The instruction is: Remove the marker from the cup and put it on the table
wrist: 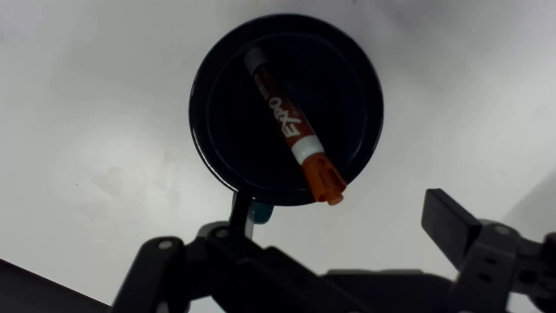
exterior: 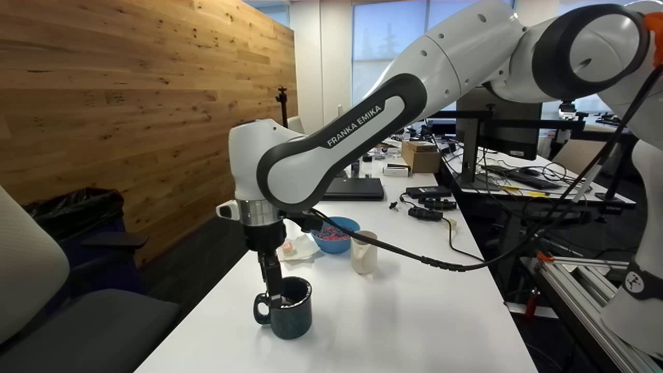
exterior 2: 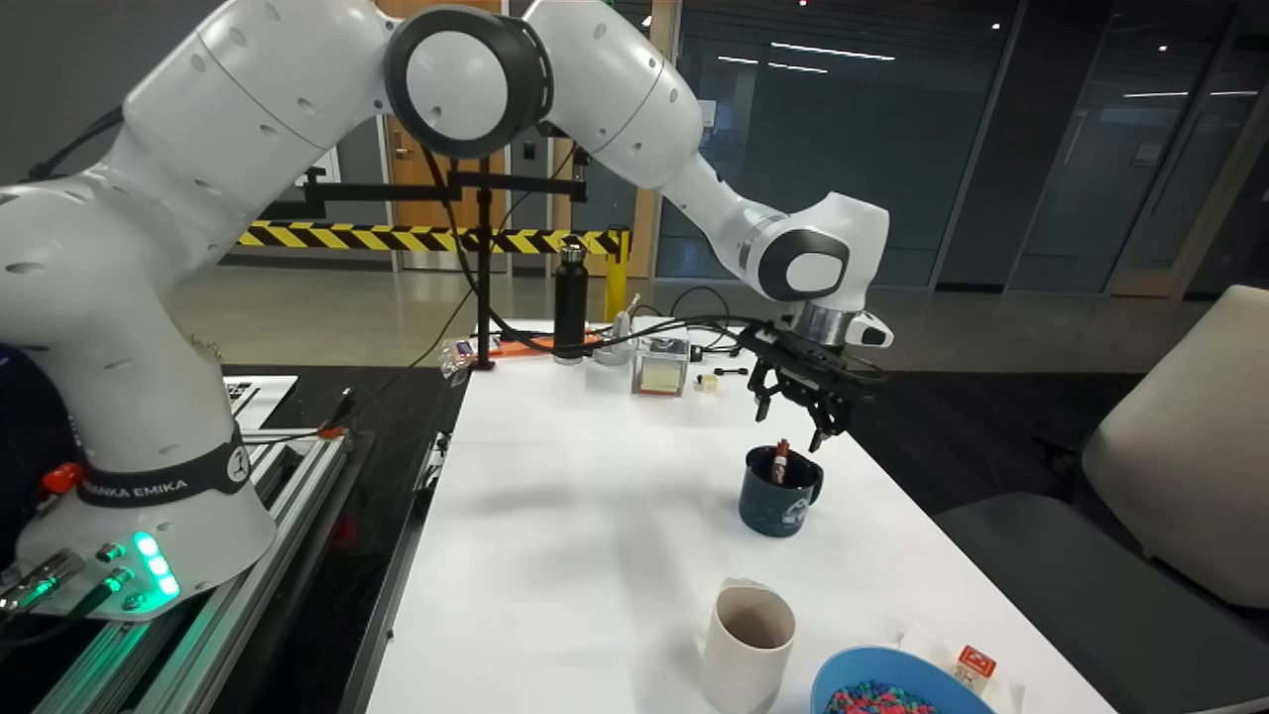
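Inside the mug (exterior 2: 765, 504) — EXPO marker (wrist: 292, 124)

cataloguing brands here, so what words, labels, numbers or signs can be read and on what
"EXPO": orange-capped marker
"FRANKA EMIKA": black arm strip, in an exterior view
"RANKA EMIKA", first letter unclear: black base band, in an exterior view
Too small or blurred to read: marker's finer print; pale print on teal mug; lettering on red-and-white block
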`<state>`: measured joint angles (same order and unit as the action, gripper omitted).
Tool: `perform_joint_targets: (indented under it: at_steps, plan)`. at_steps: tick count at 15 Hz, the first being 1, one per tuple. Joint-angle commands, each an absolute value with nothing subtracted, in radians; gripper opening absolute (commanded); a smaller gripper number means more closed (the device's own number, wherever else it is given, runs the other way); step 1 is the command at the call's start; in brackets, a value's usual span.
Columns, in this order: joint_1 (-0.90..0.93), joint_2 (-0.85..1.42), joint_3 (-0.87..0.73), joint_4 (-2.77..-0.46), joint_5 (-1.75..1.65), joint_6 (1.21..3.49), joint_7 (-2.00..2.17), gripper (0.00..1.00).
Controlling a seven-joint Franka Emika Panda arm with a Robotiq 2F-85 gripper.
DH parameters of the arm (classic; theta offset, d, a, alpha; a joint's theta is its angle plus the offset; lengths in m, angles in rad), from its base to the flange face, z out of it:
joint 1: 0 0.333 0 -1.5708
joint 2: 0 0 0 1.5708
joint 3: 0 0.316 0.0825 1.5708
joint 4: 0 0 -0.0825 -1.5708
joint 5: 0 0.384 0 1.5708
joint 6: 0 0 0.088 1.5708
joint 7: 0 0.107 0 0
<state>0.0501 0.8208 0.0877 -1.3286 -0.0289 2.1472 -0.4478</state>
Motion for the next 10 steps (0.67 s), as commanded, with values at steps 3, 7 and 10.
perform_joint_targets:
  at_steps: [3,7,10]
  plan:
    - [0.045,0.826,0.09,-1.317,-0.058,2.117,-0.434,1.0]
    - [0.043,0.825,0.088,-1.322,-0.058,2.113,-0.432,1.0]
    - [0.043,0.826,0.088,-1.322,-0.058,2.111,-0.432,1.0]
